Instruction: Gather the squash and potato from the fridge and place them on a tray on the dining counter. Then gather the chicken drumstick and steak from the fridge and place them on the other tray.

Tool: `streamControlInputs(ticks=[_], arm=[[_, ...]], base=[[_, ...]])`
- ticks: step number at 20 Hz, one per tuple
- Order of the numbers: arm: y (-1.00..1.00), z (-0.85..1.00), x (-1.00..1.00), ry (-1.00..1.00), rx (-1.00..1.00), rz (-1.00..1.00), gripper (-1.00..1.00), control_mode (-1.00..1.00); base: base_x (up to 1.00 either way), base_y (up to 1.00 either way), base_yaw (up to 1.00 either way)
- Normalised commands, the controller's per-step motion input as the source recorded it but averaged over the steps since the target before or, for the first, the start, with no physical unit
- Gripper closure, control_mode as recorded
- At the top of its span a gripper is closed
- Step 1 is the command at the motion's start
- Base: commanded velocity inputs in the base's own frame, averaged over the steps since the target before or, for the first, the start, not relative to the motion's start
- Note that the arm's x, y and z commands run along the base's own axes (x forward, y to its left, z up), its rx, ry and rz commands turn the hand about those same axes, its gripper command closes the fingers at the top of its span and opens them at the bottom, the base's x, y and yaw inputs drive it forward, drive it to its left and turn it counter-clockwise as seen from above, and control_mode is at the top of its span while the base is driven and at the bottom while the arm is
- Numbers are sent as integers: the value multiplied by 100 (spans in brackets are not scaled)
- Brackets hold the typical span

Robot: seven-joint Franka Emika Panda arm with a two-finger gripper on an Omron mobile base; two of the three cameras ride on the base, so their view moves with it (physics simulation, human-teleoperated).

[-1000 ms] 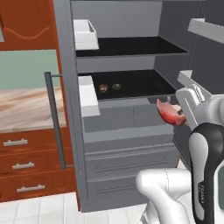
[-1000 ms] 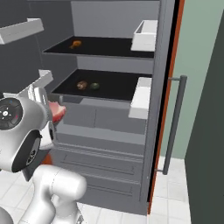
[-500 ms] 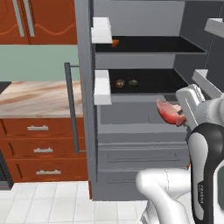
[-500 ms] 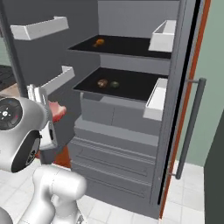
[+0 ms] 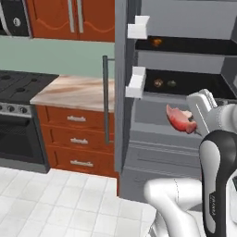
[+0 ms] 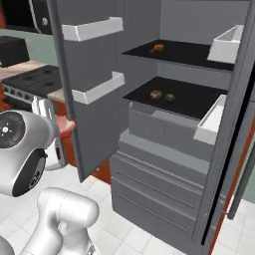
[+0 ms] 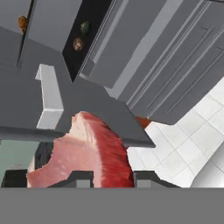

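Hand view shows the gripper (image 7: 107,177) clamped on the steak (image 7: 85,153) at lower centre, so a steady, level carry clear of the fridge (image 7: 144,65) door seems wise.

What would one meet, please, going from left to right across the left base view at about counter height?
Stove → wall counter → fridge door handle → white door bin → potato → squash → steak, held by the gripper.
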Motion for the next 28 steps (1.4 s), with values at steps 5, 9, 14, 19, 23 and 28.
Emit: streamControlInputs(ticks=[5, 9, 14, 19, 23, 28], arm=[[0, 0, 0, 0, 0, 0, 100, 100], [0, 0, 0, 0, 0, 0, 100, 100], [0, 0, 0, 0, 0, 0, 100, 100], [0, 0, 0, 0, 0, 0, 100, 100], [0, 0, 0, 0, 0, 0, 100, 100], [0, 0, 0, 0, 0, 0, 100, 100]], base=[[-36, 0, 46], [-29, 0, 49], [-22, 0, 50], [-13, 0, 50], [-9, 0, 50], [-3, 0, 48]])
